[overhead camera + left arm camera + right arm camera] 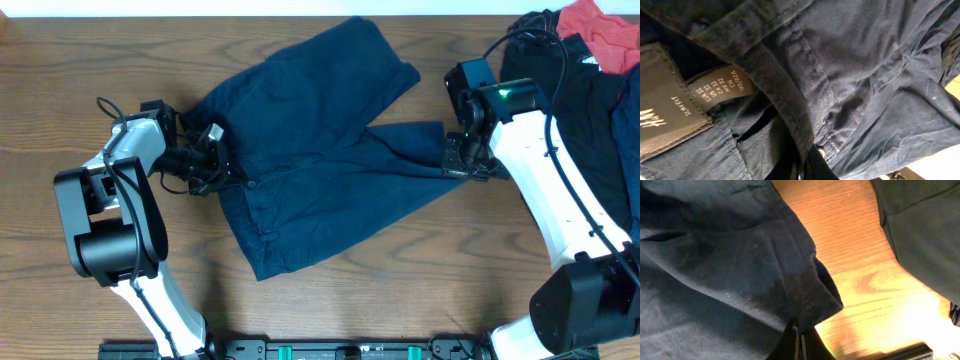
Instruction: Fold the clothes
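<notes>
The navy-blue trousers [320, 160] lie spread on the wooden table, waistband at the left, two legs reaching to the upper right and right. My left gripper [215, 165] is shut on the waistband; the left wrist view shows the fabric [850, 75], a pale size tag [720, 87] and a metal button [821, 152] by the jaws [801, 172]. My right gripper [462, 160] is shut on the hem of the right leg; the right wrist view shows that hem [810, 295] pinched in the jaws [799, 345].
A pile of black garments [600, 110] with a red cloth [600, 30] on top lies at the far right, close to the right arm. In the right wrist view the black cloth [925, 235] lies across bare table wood [860, 280].
</notes>
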{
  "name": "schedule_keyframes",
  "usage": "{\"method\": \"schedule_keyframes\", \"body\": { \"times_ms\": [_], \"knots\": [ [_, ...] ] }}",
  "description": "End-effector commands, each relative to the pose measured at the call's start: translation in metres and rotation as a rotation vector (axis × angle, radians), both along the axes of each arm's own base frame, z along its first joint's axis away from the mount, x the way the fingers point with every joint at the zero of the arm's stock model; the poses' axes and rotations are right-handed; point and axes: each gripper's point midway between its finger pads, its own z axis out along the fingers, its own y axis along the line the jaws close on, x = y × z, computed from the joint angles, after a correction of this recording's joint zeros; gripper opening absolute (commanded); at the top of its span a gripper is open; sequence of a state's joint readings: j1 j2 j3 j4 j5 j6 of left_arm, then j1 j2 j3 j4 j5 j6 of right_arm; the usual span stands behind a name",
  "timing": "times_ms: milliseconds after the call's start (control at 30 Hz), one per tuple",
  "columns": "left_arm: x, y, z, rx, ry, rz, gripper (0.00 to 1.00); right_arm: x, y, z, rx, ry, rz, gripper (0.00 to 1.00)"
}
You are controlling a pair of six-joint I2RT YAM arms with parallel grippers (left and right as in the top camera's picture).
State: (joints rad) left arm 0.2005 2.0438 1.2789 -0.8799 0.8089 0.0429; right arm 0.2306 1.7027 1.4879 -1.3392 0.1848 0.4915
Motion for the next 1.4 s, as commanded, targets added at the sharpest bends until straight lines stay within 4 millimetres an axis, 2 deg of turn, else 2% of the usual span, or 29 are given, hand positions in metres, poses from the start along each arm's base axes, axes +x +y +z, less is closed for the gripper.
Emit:
{"method": "schedule_keyframes", "body": {
  "times_ms": [0, 133, 300, 533, 867, 1200, 1300, 1367],
  "knots": [
    [0.005, 0.006, 0.008, 0.024, -0.051, -0.022, 0.06, -0.001, -0.006, 0.001, -0.040, -0.004, -0.024, 0.01],
    [-0.001, 0.013, 0.009, 0.017, -0.029, -0.014, 0.06, -0.001, -0.007, 0.001, -0.044, -0.002, -0.023, 0.01],
    [-0.014, 0.036, 0.007, 0.046, 0.045, 0.037, 0.06, -0.001, -0.007, 0.001, -0.044, -0.003, -0.024, 0.01],
    [-0.014, 0.051, 0.005, 0.060, 0.053, 0.083, 0.06, -0.001, -0.006, 0.001, -0.044, -0.002, -0.023, 0.01],
    [-0.020, 0.090, -0.021, 0.332, 0.164, 0.159, 0.06, -0.002, -0.007, 0.001, -0.045, 0.002, -0.023, 0.01],
    [-0.021, 0.088, -0.020, 0.322, 0.167, 0.159, 0.06, -0.003, -0.006, 0.001, -0.045, 0.003, -0.021, 0.01],
    [-0.020, 0.072, -0.009, 0.223, 0.162, 0.162, 0.06, -0.002, -0.006, 0.001, -0.045, 0.002, -0.021, 0.01],
    [-0.019, 0.057, 0.009, 0.127, 0.127, 0.142, 0.07, -0.002, -0.006, 0.001, -0.044, 0.001, -0.021, 0.01]
  ]
}}
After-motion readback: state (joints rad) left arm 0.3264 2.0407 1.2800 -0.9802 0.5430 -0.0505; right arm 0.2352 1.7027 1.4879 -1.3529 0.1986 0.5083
